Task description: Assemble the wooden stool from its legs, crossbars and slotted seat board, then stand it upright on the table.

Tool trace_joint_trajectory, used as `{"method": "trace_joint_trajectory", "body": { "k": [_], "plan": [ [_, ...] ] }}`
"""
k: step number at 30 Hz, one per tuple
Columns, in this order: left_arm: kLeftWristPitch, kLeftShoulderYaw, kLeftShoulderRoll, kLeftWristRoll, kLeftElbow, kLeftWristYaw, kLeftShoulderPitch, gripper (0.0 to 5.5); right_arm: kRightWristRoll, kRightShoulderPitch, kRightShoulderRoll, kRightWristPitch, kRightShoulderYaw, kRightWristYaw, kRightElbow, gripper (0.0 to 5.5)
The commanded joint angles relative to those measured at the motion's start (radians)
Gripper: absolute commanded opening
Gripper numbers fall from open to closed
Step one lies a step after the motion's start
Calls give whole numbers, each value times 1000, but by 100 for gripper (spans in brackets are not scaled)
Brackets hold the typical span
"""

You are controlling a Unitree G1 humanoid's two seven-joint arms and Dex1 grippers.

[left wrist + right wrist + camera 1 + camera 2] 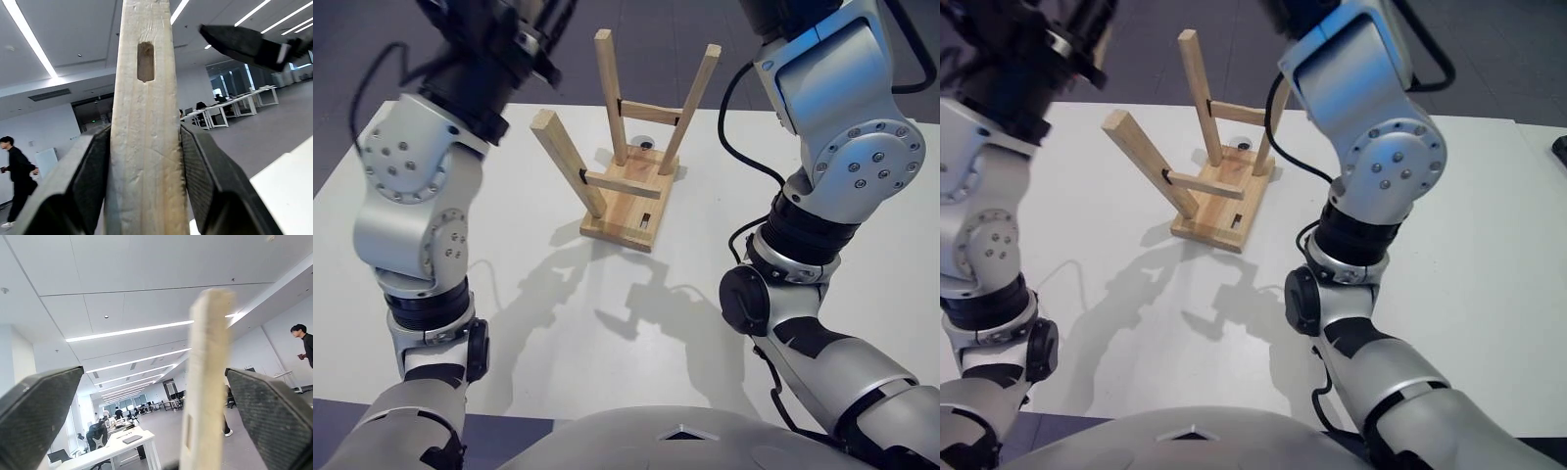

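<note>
The left gripper (146, 147) clamps a pale wooden stool leg (146, 98) aloft, while the right gripper (154, 377) gapes wide around a leg. Below, the upturned three-legged wooden stool (625, 196) sits on the white worktop (509, 294), nearer its far edge. An open-plan office lies beyond.

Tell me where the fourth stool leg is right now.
In the left wrist view, the leg is clamped between the left gripper's fingers, held up off the table, away from the upturned stool.

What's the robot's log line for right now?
left gripper: shut on leg | right gripper: open around leg | stool: upside down on table, three legs fitted
</note>
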Motion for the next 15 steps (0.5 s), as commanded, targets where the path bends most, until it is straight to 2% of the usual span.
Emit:
{"method": "trace_joint_trajectory", "body": {
  "k": [1,7,10,15],
  "plan": [
    [-13,-58,-18,37,-15,-12,46,208,14,-21,-43,-17,-1,17,58,540],
    [-2,-75,-36,44,-54,-14,75,207,10,-2,-105,-33,-29,29,170,540],
    [0,-80,-40,60,-56,-7,71,206,-79,-76,-122,-90,-5,17,250,540],
    [-4,-86,-46,84,-52,1,83,206,-67,-143,-208,-133,-64,73,253,540]
  ]
}}
